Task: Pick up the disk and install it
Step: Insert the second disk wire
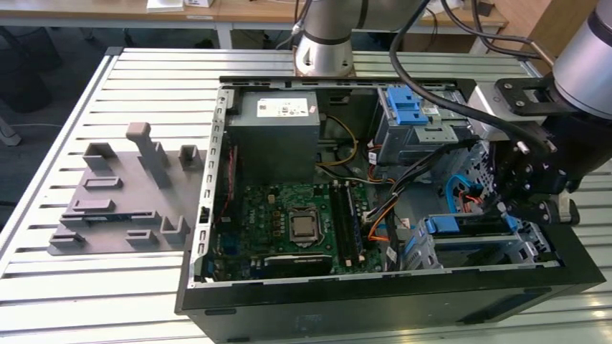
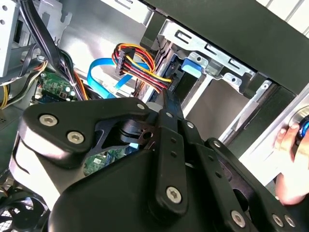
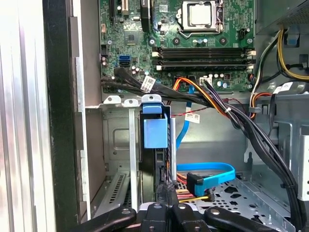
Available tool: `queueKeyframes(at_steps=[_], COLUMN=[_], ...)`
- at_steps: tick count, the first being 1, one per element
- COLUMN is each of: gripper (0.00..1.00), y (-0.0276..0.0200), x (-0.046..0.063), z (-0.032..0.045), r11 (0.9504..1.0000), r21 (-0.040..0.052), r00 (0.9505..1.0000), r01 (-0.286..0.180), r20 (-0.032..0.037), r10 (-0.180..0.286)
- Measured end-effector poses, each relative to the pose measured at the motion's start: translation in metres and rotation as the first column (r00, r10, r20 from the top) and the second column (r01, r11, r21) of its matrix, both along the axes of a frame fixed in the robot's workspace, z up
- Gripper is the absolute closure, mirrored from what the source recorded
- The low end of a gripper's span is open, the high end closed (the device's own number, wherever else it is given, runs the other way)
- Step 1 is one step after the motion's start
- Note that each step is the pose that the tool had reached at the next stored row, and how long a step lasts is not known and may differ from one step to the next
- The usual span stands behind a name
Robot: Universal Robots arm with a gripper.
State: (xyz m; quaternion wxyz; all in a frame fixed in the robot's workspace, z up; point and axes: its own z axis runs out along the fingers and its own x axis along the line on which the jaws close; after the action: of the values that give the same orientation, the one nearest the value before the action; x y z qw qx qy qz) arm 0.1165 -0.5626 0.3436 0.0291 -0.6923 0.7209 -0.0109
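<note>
Gripper (image 3: 166,193) fingers pinched together, holding nothing, down inside the PC case (image 1: 383,304) by the drive bay. Disk (image 3: 157,130) sits upright in that bay, blue frame showing.

Matt black metal linkage of the gripper (image 2: 166,121), bright steel screw heads set in it. Open black computer case (image 1: 383,301): matt painted shell, dull grey sheet-metal inside. Green circuit board (image 1: 287,222), slightly glossy, with a shiny metal processor lid. Grey metal power-supply box (image 1: 277,136), white paper sticker on it. Blue plastic frame of the disk (image 3: 155,126), smooth, semi-gloss. Flat blue plastic-sheathed cable (image 3: 207,171), glossy. Ribbed silver metal table (image 1: 143,68). Grey matt plastic fixture block (image 1: 125,201)
</note>
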Motion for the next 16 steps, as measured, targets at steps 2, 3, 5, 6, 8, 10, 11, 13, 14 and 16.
queueKeyframes(at_steps=[2,3,5,6,8,10,11,13,14,16], gripper=[0.90,0.90,0.90,0.90,0.90,0.90,0.90,0.90,0.90,0.90], y=[0.0000,0.0000,0.0000,0.0000,0.0000,0.0000,0.0000,0.0000,0.0000,0.0000], x=[0.000,0.000,0.000,0.000,0.000,0.000,0.000,0.000,0.000,-0.001], z=[0.0021,0.0035,0.0068,0.0082,0.0113,0.0134,0.0145,0.0158,0.0160,0.0162], r11=[1.0000,1.0000,1.0000,1.0000,1.0000,1.0000,1.0000,1.0000,1.0000,1.0000], r21=[0.0003,0.0003,0.0004,0.0004,0.0003,0.0007,0.0012,0.0026,0.0034,0.0056], r00=[1.0000,1.0000,1.0000,1.0000,1.0000,1.0000,1.0000,1.0000,1.0000,1.0000], r01=[0.000,0.000,0.000,0.000,0.000,0.000,0.000,0.000,0.000,0.000], r20=[-0.0001,-0.0001,-0.0001,-0.0001,-0.0001,-0.0001,-0.0001,-0.0001,-0.0001,-0.0001], r10=[0.000,0.000,0.000,0.000,0.000,0.000,0.000,0.000,0.000,0.000])
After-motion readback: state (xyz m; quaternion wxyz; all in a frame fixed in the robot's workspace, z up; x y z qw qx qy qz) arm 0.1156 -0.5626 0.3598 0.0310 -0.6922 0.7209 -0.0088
